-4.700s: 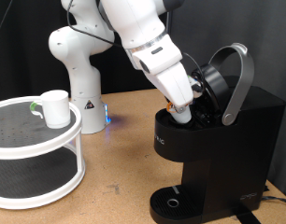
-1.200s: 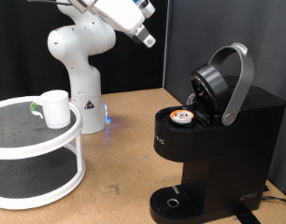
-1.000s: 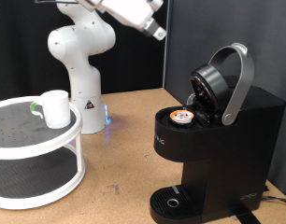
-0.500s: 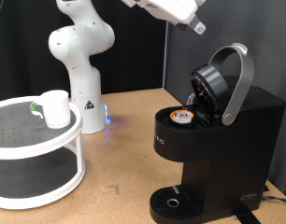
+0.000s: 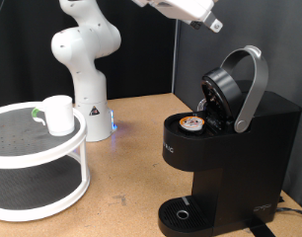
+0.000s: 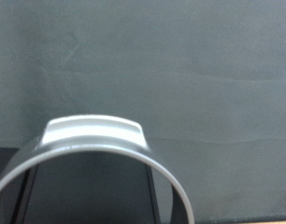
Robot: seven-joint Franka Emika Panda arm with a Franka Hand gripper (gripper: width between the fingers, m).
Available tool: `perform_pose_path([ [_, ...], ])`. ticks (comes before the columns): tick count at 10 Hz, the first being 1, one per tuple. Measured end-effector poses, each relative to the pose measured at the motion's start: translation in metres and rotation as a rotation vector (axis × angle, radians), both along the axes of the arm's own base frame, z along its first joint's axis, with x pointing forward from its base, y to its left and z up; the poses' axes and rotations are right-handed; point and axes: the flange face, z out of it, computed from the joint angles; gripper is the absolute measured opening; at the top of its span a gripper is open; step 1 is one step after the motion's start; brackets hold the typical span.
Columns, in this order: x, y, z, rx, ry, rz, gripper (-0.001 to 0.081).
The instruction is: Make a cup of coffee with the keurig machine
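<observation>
The keurig machine stands at the exterior view's right with its lid raised and its grey handle up. A small pod with a tan top sits in the open chamber. The white cup stands on the top tier of a round white rack at the left. My gripper is high at the top edge, above and slightly left of the raised handle, and nothing shows in it. The wrist view shows the grey handle close up against a dark backdrop, with no fingers in sight.
The round white two-tier rack fills the lower left. The arm's white base stands behind it. The machine's round drip tray is bare. A grey panel backs the machine.
The gripper left the pod in the machine's chamber, rose out of it, and has swung from upper left to the right, now above the raised handle. The cup has not moved.
</observation>
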Motion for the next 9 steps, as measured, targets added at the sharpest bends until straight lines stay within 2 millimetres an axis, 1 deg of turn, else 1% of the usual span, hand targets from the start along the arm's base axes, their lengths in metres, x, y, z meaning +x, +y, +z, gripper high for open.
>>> perform_pose_path([
  [4, 0.0, 0.029, 0.001, -0.027, -0.019, 0.028, 0.08],
  [7, 0.0, 0.043, 0.002, -0.032, -0.026, 0.041, 0.08],
  [9, 0.001, 0.056, 0.004, -0.023, -0.031, 0.045, 0.08],
])
